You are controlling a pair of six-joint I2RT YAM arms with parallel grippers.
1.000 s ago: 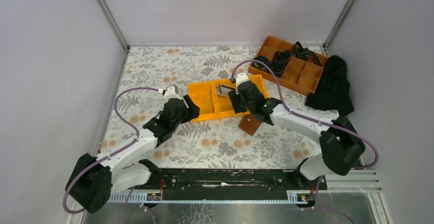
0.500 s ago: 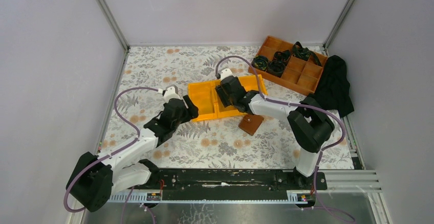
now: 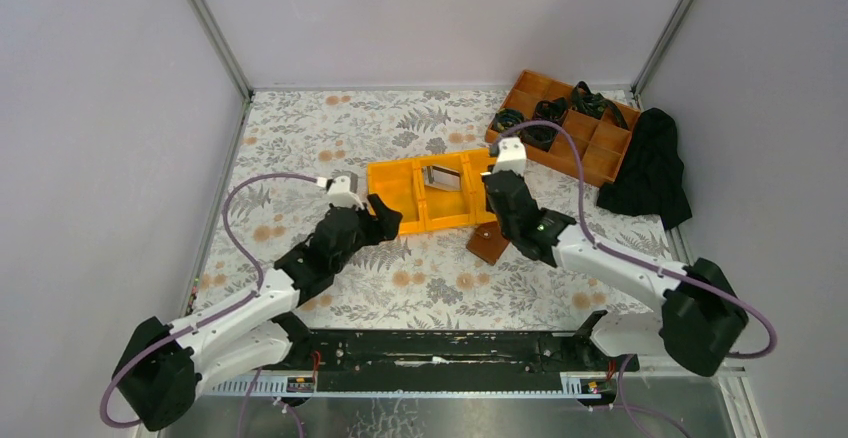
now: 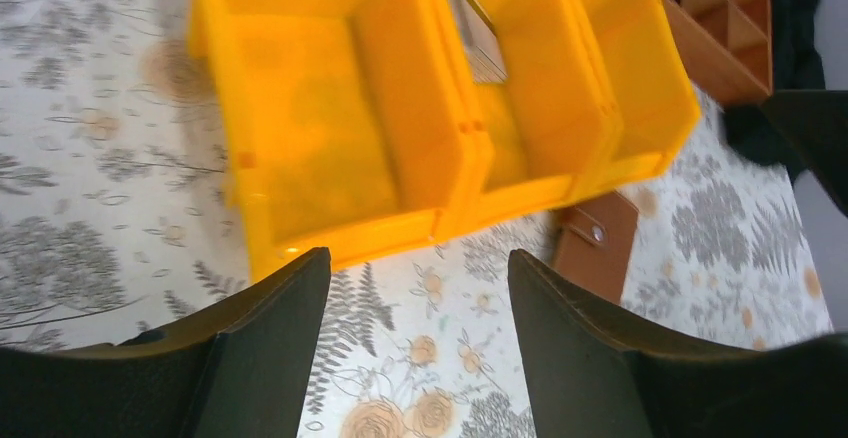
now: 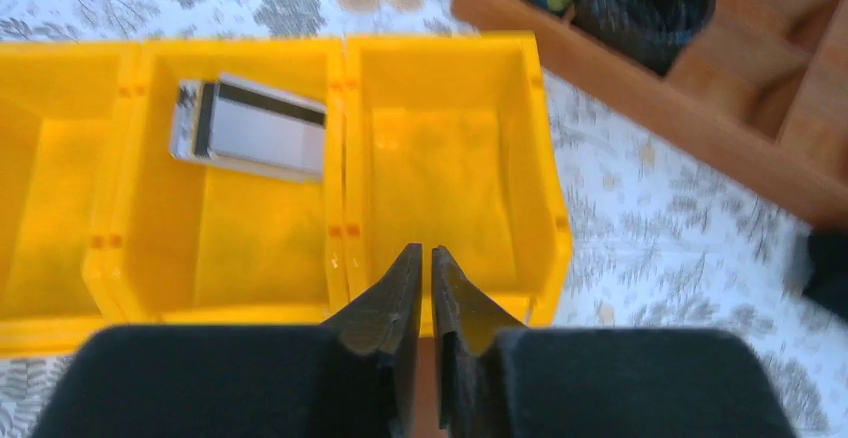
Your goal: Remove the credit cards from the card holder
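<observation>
Two silvery-grey credit cards (image 3: 440, 175), one with a dark stripe, lie overlapping in the middle compartment of a yellow three-part tray (image 3: 392, 190). They also show in the right wrist view (image 5: 250, 130) and the left wrist view (image 4: 478, 33). The brown card holder (image 3: 490, 245) lies on the table just in front of the tray's right end (image 4: 600, 248). My left gripper (image 3: 388, 216) (image 4: 418, 256) is open and empty, at the tray's near left wall. My right gripper (image 3: 497, 190) (image 5: 423, 250) is shut and empty, above the tray's near right part.
A wooden divided organiser (image 3: 570, 128) holding dark coiled items stands at the back right (image 5: 700, 68). A black cloth (image 3: 650, 168) lies against the right wall. The tray's left (image 4: 320, 128) and right (image 5: 450, 178) compartments hold nothing.
My right gripper has drawn back from over the middle compartment to the right; the cards now lie uncovered there. My left gripper has shifted a little to the right, towards the tray's front.
</observation>
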